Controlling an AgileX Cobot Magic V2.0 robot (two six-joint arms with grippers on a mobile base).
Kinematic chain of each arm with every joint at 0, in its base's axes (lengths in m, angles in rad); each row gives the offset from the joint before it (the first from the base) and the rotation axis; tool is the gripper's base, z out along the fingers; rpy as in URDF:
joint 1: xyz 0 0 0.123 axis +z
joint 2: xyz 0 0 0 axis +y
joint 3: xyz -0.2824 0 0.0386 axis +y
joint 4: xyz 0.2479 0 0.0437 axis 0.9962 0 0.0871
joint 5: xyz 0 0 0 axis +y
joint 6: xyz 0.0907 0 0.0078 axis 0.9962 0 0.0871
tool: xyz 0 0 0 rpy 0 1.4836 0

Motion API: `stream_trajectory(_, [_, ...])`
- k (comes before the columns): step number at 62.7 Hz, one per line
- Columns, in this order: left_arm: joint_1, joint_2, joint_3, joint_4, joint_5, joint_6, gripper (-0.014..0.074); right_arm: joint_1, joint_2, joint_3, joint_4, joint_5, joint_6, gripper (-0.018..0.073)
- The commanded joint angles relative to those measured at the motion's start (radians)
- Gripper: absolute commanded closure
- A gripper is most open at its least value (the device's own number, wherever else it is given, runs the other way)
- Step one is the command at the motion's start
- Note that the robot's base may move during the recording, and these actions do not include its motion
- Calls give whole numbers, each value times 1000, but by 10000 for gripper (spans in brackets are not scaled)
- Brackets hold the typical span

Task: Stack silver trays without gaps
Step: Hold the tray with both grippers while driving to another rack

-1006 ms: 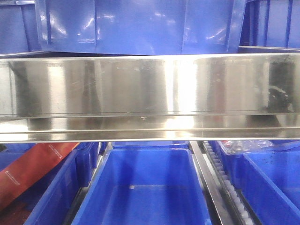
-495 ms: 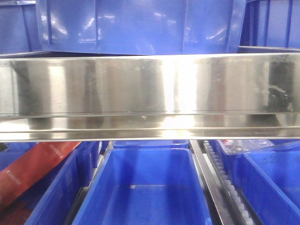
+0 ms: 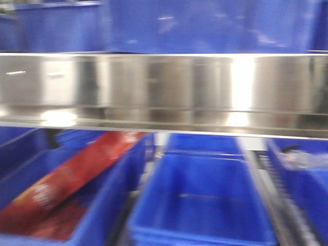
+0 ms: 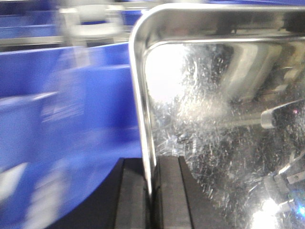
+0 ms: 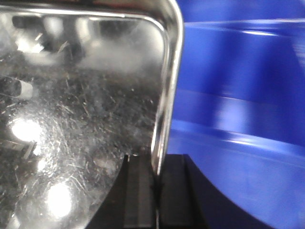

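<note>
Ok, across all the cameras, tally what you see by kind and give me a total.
Claws: 2, left claw and right claw, each shut on a rim.
Silver tray: 1, if both wrist views show the same one.
Steel shelf beam: 1.
Red package: 1.
Blue bins: at least 3 under the beam; blur hides the rest.
Total: at least 8.

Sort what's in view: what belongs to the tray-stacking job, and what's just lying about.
Belongs to the job:
silver tray
left gripper, shut on the tray's rim
right gripper, shut on the opposite rim

Just lying about:
blue bins
red package, lying in the left-hand bin
steel shelf beam across the front view
</note>
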Motion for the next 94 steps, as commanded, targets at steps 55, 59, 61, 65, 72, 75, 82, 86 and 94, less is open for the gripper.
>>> stream_trajectory(55, [-5, -14, -3, 3, -54, 9, 615, 8, -15, -15, 20, -53, -18, 638])
stream_trajectory(59, [-5, -14, -3, 3, -54, 9, 615, 8, -15, -15, 20, -53, -18, 638])
stream_trajectory(61, [-5, -14, -3, 3, -54, 9, 615, 8, -15, -15, 20, -53, -18, 638])
stream_trajectory(65, [-5, -14, -3, 3, -54, 9, 615, 8, -15, -15, 20, -53, -18, 638])
stream_trajectory(72, [-5, -14, -3, 3, -54, 9, 615, 8, -15, -15, 20, -53, -18, 638])
stream_trajectory(75, [-5, -14, -3, 3, -54, 9, 615, 8, -15, -15, 20, -53, -18, 638])
stream_trajectory(82, [-5, -14, -3, 3, -54, 9, 615, 8, -15, -15, 20, -53, -18, 638])
stream_trajectory(86, [-5, -14, -3, 3, -54, 9, 615, 8, -15, -15, 20, -53, -18, 638])
stream_trajectory(94, [-5, -14, -3, 3, -54, 9, 615, 8, -15, -15, 20, -53, -18, 638])
